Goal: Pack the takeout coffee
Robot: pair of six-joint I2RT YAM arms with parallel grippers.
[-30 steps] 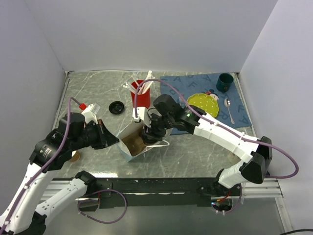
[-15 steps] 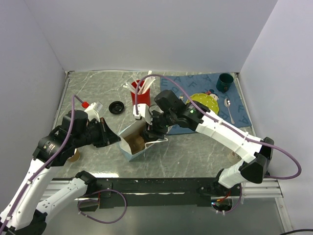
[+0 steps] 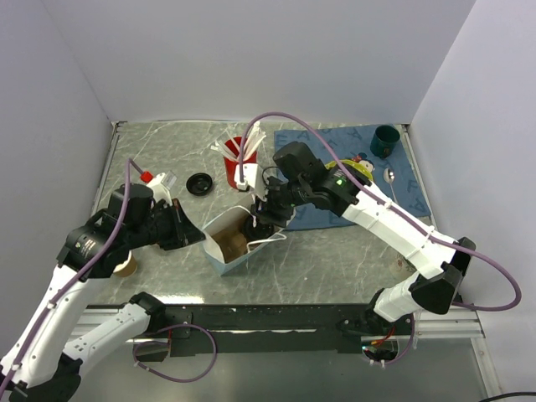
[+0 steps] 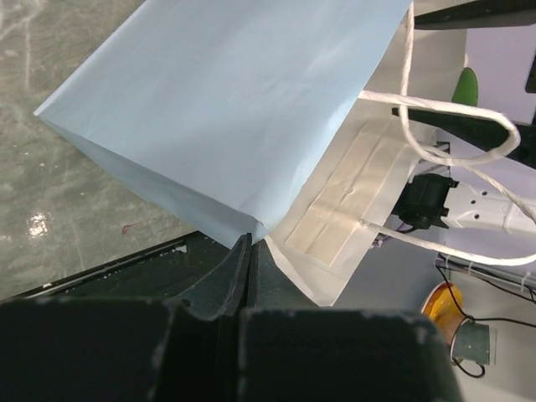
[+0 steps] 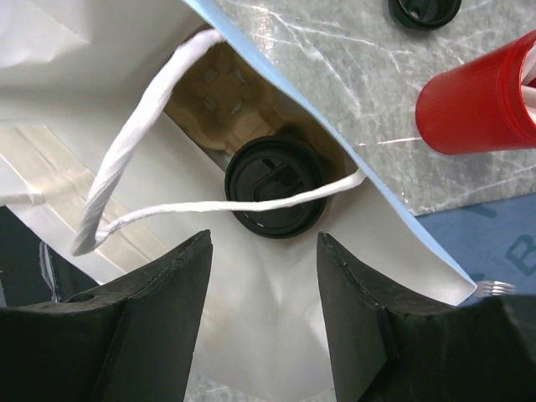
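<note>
Jaws wide, empty, our right gripper (image 5: pixel 264 335) hovers above the bagged black-lidded kraft-paper cup (image 5: pixel 276 186); left gripper (image 4: pixel 251 249) pinches the pale-blue paper bag (image 4: pixel 226 100); we'd likely withdraw next.

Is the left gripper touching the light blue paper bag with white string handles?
Touching. The left wrist view shows the left gripper closed on the lower edge of the light blue paper bag, with the paper pinched between its two fingers.

Inside the paper bag (image 5: pixel 276 322), the takeout coffee (image 5: pixel 276 180) shows only its black lid; the cup body is hidden. The red cup (image 5: pixel 477 100) is cut off at the picture's right edge. At near left, the left arm (image 3: pixel 92 243) covers most of a brown paper cup (image 3: pixel 126 267).
</note>
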